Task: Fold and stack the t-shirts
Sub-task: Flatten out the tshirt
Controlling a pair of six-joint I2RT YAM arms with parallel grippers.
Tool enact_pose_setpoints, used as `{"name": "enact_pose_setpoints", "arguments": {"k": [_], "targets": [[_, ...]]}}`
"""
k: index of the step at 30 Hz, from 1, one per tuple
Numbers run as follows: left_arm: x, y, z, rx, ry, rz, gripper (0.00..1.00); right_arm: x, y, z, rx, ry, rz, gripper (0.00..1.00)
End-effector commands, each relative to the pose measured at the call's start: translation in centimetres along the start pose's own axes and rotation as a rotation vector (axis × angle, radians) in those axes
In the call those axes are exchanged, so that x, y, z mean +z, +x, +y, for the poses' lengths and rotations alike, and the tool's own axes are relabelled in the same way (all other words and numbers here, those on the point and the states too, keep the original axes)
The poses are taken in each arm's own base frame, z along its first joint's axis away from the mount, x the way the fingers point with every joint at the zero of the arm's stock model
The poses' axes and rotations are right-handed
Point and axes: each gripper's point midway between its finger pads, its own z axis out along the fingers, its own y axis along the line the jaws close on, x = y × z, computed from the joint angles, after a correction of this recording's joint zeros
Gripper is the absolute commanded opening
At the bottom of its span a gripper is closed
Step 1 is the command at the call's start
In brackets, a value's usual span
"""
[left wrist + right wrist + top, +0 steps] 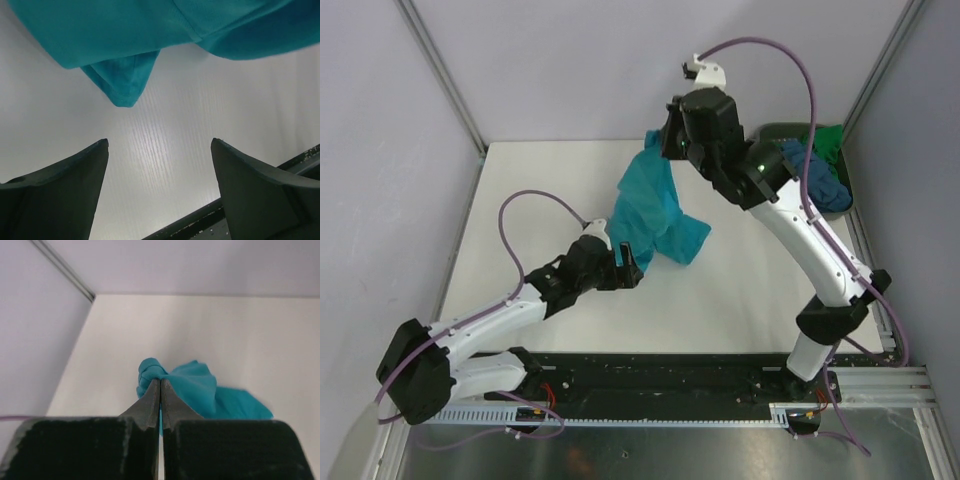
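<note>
My right claw (160, 382) is pinched tight on a bunched corner of the teal t-shirt (655, 210), held high just left of the grey-green bin (782, 127) in the overhead view. The shirt hangs from that pinch in a loose drape that runs away from the bin toward my bases. I cannot tell whether its lower end touches the white table (520, 200). My left claw (628, 262) is spread wide with nothing between its fingers, low over the table and well apart from the bin. A pointed fold of the teal cloth hangs just ahead of it, untouched. Inside the bin lie the slate-blue t-shirt (820, 180) and the bright green t-shirt (830, 140), crumpled together.
</note>
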Motion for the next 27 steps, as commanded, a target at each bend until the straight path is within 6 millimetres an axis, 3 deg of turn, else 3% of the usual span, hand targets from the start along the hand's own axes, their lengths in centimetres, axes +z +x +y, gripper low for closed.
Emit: {"name": "enact_pose_setpoints", "arguments": {"k": [1,5,12,22,27], "targets": [[0.5,-0.3,-1.9,-0.020,0.063,-0.038,0.87,-0.6,-5.1,1.0,0.055,0.021,-0.125,0.00],[0.8,0.1,-3.4,-0.010,0.093,-0.045,0.86,-0.5,-7.6,1.9,0.067,0.028,-0.213,0.00],[2.5,0.5,-7.7,-0.022,0.177,-0.088,0.85,0.1,-7.9,1.4,0.059,0.075,-0.263,0.00],[8.8,-0.6,-14.1,-0.140,0.068,-0.225,0.92,0.3,-6.5,1.4,0.023,0.112,-0.241,0.00],[12.8,-0.4,-15.6,-0.184,-0.020,-0.241,0.92,-0.4,-6.1,1.4,0.014,0.117,-0.230,0.00]]}}
